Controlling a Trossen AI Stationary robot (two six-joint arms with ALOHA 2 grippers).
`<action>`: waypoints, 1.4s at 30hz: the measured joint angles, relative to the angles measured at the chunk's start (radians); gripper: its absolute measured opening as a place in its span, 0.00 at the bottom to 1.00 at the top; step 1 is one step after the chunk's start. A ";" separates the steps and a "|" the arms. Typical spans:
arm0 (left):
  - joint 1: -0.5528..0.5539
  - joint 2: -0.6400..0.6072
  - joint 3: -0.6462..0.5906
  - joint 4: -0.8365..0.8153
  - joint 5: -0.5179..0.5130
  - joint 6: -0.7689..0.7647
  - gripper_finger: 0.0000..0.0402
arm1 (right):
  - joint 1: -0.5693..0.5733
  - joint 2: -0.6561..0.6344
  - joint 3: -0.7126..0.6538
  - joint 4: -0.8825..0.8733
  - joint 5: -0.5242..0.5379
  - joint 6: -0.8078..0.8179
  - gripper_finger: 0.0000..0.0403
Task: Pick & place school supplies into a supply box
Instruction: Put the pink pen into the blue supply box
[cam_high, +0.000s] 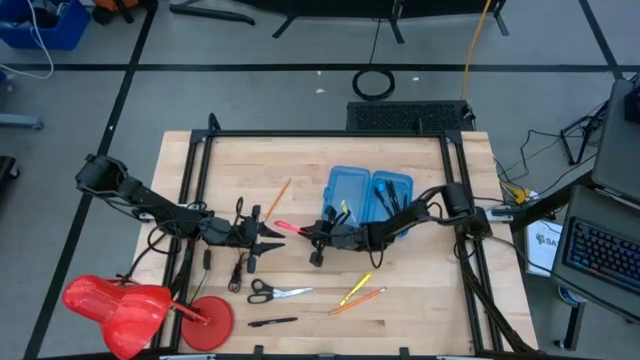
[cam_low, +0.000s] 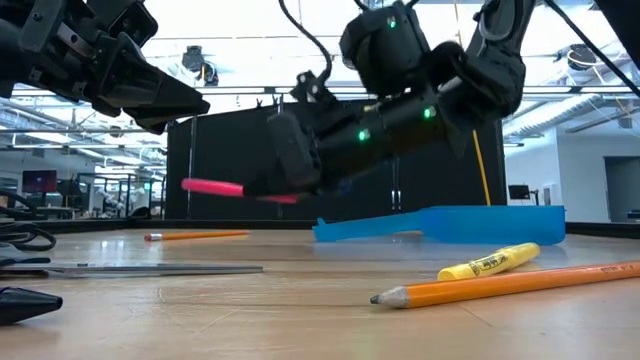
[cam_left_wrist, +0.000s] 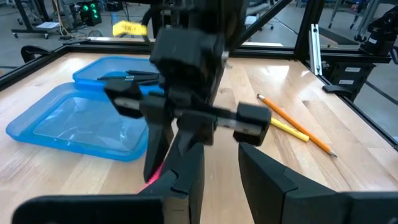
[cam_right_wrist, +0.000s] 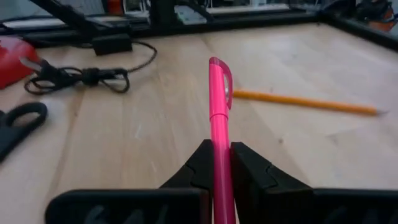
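My right gripper (cam_high: 318, 233) is shut on a pink marker (cam_high: 290, 227) above the table's middle, just near of the translucent blue supply box (cam_high: 368, 195), which lies open with black pens (cam_left_wrist: 130, 78) in it. In the low view the marker (cam_low: 215, 187) sticks out level toward my left gripper (cam_low: 170, 105). My left gripper (cam_high: 272, 236) is open, faces the marker's free end and touches nothing. Flat on the near part of the table lie scissors (cam_high: 278, 292), a black pen (cam_high: 272, 322), a yellow marker (cam_high: 355, 288) and an orange pencil (cam_high: 358, 300). Another pencil (cam_high: 277, 198) lies left of the box. My right gripper (cam_right_wrist: 221, 162) pinches the pink marker's barrel (cam_right_wrist: 221, 140) between its two fingers. The marker runs along the fingers and sticks out ahead of them, capped end (cam_right_wrist: 219, 74) forward. The fingers come level from the table's right. The marker is lifted clear of the table, roughly level.
A red plastic object (cam_high: 130, 305) sits at the table's near left corner. A looped black cable (cam_right_wrist: 81, 78) lies on the wood beneath the left arm. A black frame (cam_high: 330, 133) runs along the far edge. Bare wood shows at the near right of the table.
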 joint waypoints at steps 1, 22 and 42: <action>0.000 0.000 0.000 0.000 0.000 0.000 0.26 | 0.000 -0.013 0.000 -0.012 0.010 -0.005 0.05; 0.000 0.000 0.000 0.001 0.000 -0.014 0.26 | 0.047 -0.484 -0.455 -0.243 0.535 0.316 0.05; 0.000 0.000 0.000 -0.002 0.000 -0.016 0.26 | 0.170 -0.565 -0.697 -0.472 0.707 0.897 0.05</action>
